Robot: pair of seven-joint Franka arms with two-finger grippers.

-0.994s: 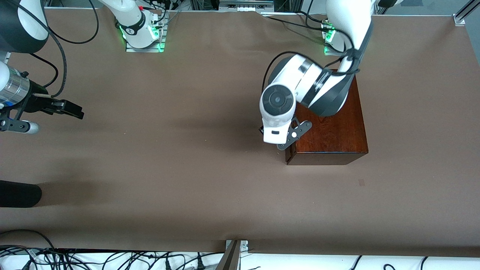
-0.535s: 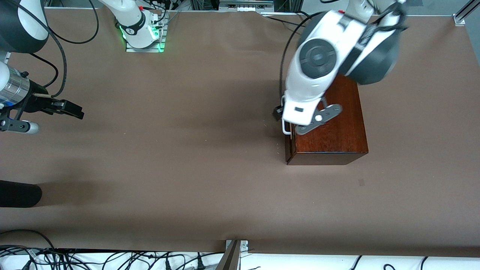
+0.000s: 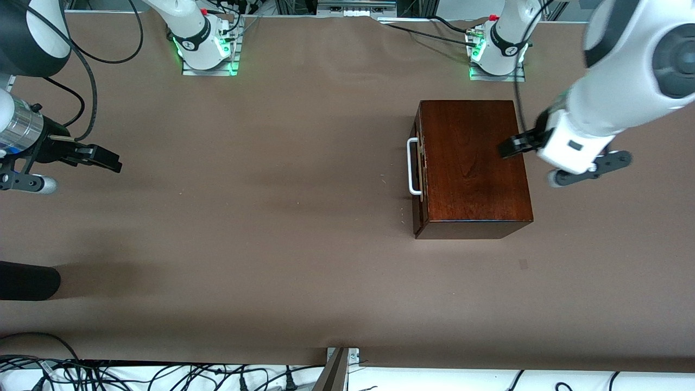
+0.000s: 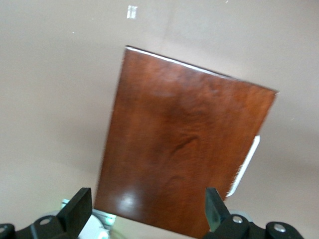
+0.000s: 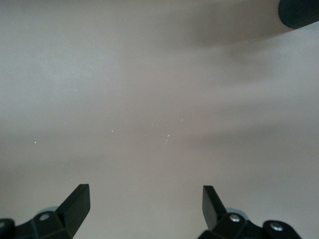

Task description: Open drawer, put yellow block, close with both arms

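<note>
The dark wooden box (image 3: pixel 475 163) stands toward the left arm's end of the table. Its drawer (image 3: pixel 418 187) is shut flush, and the white bar handle (image 3: pixel 413 165) faces the right arm's end. My left gripper (image 3: pixel 511 147) is open and empty, up in the air over the box's top edge at the left arm's end. The left wrist view shows the box top (image 4: pixel 184 149) and the handle (image 4: pixel 247 163) below the open left gripper (image 4: pixel 147 211). My right gripper (image 3: pixel 106 157) waits open over bare table at the right arm's end, as in the right wrist view (image 5: pixel 144 206). The yellow block is out of view.
A black rounded object (image 3: pixel 27 279) lies at the table's edge at the right arm's end, nearer the front camera than my right gripper; it also shows in the right wrist view (image 5: pixel 299 12). The arm bases (image 3: pixel 206 51) (image 3: pixel 495 54) stand along the top edge.
My left arm has lifted off the drawer's handle and swung up toward its own end of the table, uncovering the box and handle. The right arm has not moved.
</note>
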